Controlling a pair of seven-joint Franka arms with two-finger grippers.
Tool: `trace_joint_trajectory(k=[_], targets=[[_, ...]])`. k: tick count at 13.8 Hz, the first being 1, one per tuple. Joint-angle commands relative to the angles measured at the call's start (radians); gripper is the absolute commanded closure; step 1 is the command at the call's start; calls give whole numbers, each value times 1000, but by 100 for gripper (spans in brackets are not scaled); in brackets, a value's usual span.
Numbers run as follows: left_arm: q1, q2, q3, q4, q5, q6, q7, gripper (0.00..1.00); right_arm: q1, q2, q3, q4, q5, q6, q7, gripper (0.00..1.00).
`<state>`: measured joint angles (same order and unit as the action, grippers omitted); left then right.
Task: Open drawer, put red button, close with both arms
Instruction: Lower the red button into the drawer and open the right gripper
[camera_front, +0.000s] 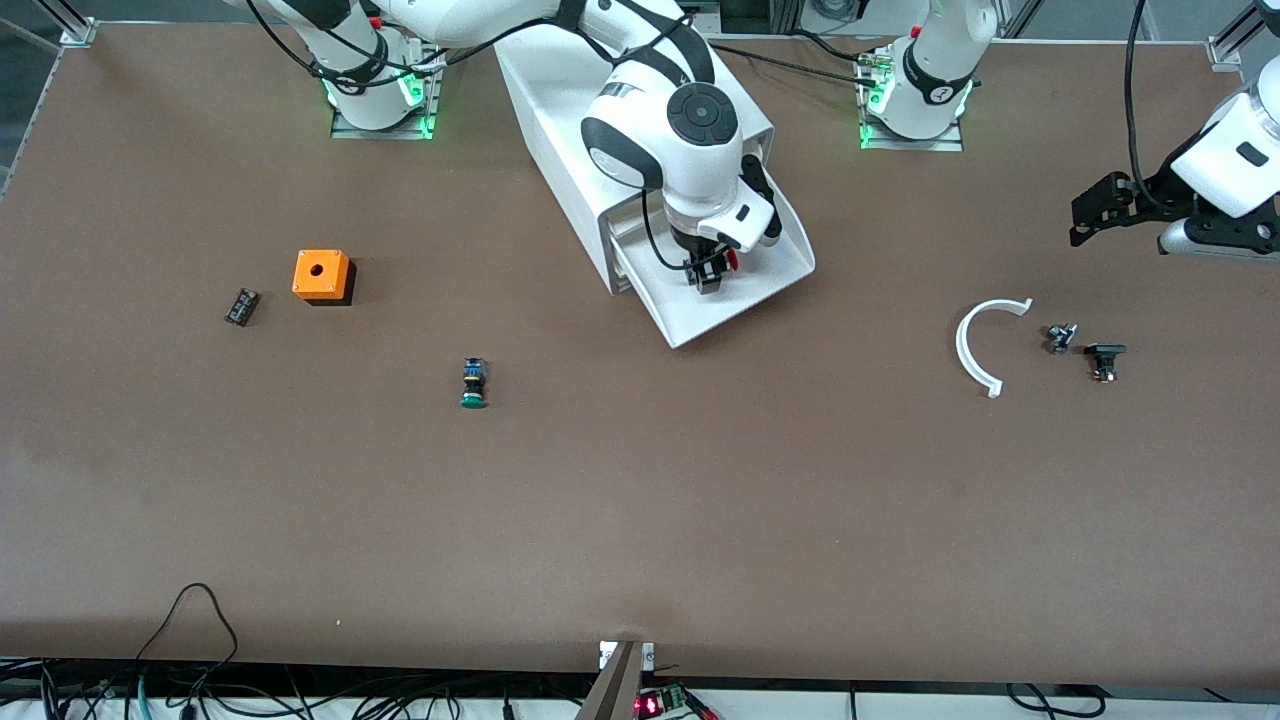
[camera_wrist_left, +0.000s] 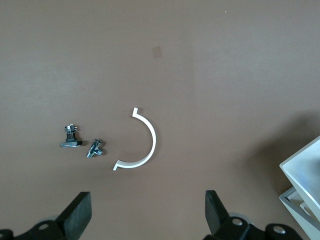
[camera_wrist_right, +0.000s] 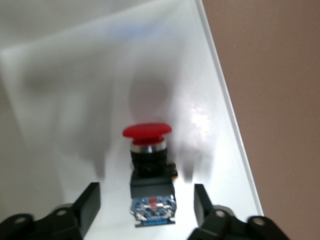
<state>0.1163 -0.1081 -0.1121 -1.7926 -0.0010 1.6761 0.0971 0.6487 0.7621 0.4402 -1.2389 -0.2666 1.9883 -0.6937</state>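
The white cabinet lies on the table with one drawer pulled out toward the front camera. The red button lies in this drawer. In the right wrist view its red cap and black body with blue marks rest on the drawer's white floor. My right gripper is over the drawer, open, its fingers on either side of the button's body and apart from it. My left gripper is open and empty above the table at the left arm's end.
A green-capped button, an orange box and a small black part lie toward the right arm's end. A white curved piece and two small metal parts lie below my left gripper.
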Motion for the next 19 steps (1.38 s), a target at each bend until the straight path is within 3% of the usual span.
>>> trace_joint_trajectory(k=[1,7,9,10,13,16,19], targets=[[-12,-1,6,21,27,-24,-13,0,-9,-21,32,64,-19,-34,71,0],[-17,37,-4,6,10,27,6,0,-171,-167,32,87,3,-36,154,0],[-29,57,-9,6,9,34,-5,0,-279,-184,29,87,148,-39,190,0],[-29,77,-11,6,-3,53,-11,0,-322,-210,23,82,153,-42,195,0],[-64,136,-30,-22,-37,123,-106,0,-395,-260,-62,30,133,-55,311,0],[-96,200,-150,-83,-31,284,-451,0,-405,-302,-199,-57,121,-156,674,0],[-147,267,-176,-135,-27,434,-629,0,-409,-305,-291,-86,109,-248,993,0]])
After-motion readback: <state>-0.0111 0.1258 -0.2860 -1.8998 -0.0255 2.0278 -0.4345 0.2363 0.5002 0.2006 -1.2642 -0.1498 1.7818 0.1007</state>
